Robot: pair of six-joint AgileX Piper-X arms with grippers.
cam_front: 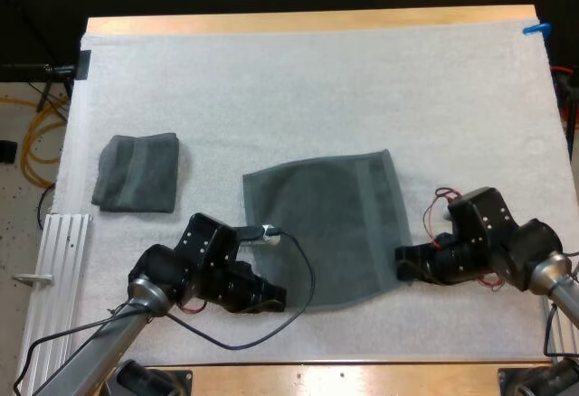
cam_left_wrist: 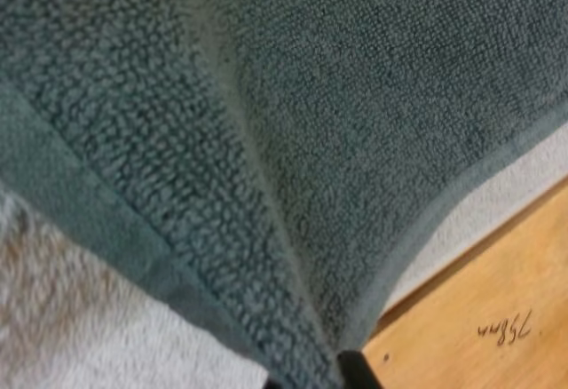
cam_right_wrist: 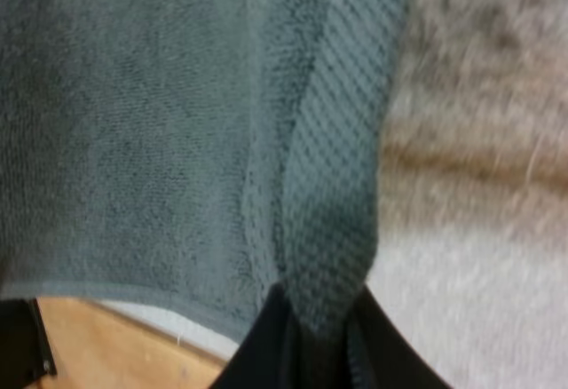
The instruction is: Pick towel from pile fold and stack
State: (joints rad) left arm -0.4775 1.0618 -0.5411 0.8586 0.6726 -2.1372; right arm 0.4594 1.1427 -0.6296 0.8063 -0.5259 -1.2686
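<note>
Towel [cam_front: 326, 229] fills the gap between left gripper [cam_front: 280, 298] and right gripper [cam_front: 401, 265]. Folded towel [cam_front: 136, 172] sits well outboard of left gripper. Mat [cam_front: 317, 89] ahead of both: open.

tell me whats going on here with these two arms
Both arms are holding one towel that is spread out with its near edge lifted off the mat. The left gripper pinches its near left corner and the right gripper pinches its near right corner, likely to start a fold. A folded towel lies apart on the mat's left side.
</note>
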